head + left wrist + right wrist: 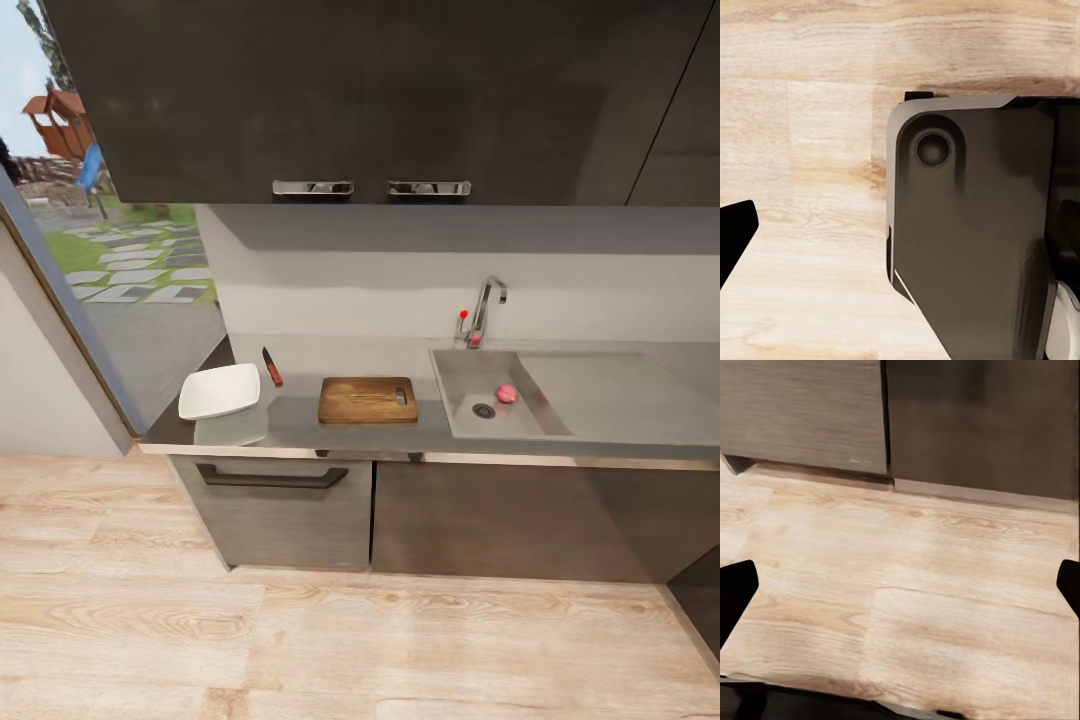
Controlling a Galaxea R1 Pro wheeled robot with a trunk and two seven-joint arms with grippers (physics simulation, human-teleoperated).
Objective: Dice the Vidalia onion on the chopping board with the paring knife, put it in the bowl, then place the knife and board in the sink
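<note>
The head view looks at the grey countertop [300, 428] from a short distance. The white squarish bowl [220, 391] sits at its left end. Just behind it, to the right, lies the red-handled paring knife [272, 368]. The brown chopping board [368, 400] lies bare in the middle. A small pinkish onion [506, 393] rests in the sink [462, 380] near the drain. My right gripper [900, 592] hangs open over the wooden floor in front of the cabinets. My left gripper [900, 240] points down at the floor, with one black fingertip [735, 236] wide at the picture's edge.
A chrome faucet [487, 305] with a red-tipped lever stands behind the basin, and the drainboard [620, 395] lies to its right. Dark upper cabinets [370, 100] overhang the counter. A window wall [90, 250] closes the left side. A dark part of my own body [975, 225] sits beside the left gripper.
</note>
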